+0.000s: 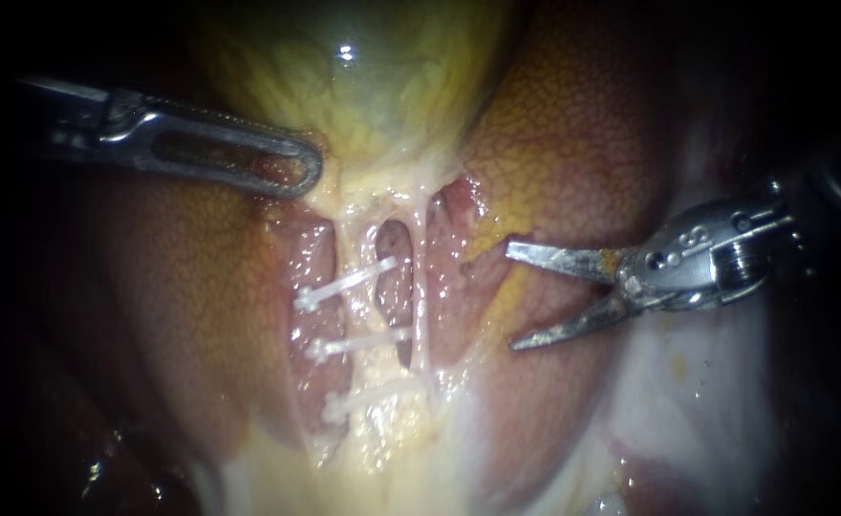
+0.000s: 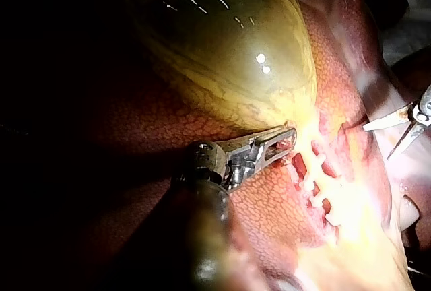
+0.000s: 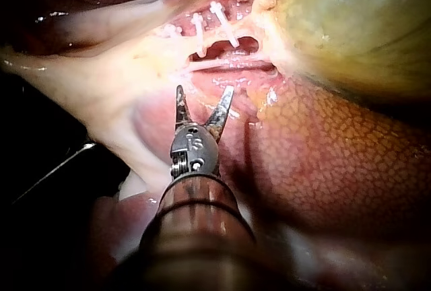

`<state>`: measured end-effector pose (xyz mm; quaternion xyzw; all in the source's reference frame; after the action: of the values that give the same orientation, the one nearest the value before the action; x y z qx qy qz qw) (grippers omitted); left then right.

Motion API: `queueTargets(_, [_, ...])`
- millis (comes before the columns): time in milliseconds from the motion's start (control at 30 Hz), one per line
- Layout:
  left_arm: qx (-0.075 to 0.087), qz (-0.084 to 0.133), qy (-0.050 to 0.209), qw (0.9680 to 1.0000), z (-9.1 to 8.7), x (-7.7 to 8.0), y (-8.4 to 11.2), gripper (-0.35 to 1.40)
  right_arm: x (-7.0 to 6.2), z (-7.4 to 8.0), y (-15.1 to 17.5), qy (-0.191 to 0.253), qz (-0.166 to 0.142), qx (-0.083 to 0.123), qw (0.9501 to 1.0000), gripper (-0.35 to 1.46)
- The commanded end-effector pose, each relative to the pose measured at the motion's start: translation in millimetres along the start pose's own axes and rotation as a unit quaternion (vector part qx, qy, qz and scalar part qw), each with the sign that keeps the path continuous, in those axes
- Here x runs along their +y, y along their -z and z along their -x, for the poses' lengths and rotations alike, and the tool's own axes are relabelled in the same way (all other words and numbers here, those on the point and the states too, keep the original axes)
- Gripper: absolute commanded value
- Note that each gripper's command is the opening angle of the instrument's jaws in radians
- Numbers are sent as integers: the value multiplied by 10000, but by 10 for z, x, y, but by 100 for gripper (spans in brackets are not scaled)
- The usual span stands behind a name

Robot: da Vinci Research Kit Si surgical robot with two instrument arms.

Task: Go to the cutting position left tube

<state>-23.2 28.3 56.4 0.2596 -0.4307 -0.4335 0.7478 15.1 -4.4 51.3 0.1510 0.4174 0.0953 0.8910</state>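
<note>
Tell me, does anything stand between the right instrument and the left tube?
Yes. In the endoscope view the right tube runs between the right instrument and the clipped left tube, so it stands in the way. Nothing else visible does.

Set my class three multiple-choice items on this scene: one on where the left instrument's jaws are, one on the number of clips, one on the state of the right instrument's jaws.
1. The left instrument has its jaws: A on a clip; B at the narrow end of the gallbladder; C touching the right instrument.
2. White clips across the tubes: A one; B five; C three.
3. The right instrument's jaws are: A open, empty; B shut on a clip; C shut, empty.
Key: B, they grip the gallbladder above the clips; C, three white bars show; A, a gap shows and the blades touch no tube.
</note>
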Motion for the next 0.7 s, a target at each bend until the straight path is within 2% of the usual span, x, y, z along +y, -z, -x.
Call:
queueTargets(33, [0,-1,1,10000,0,0,0,-35,0,0,0,0,0,-1,10000,139])
queueTargets(300, [7,-12,6,10000,2,-1,4,-35,0,0,0,0,0,0,10000,139])
queueTargets(467, [41,-68,29,10000,11,-2,22,-35,0,0,0,0,1,-1,10000,139])
queueTargets(700, [22,17,80,10000,26,-9,56,-35,0,0,0,0,1,-1,10000,139])
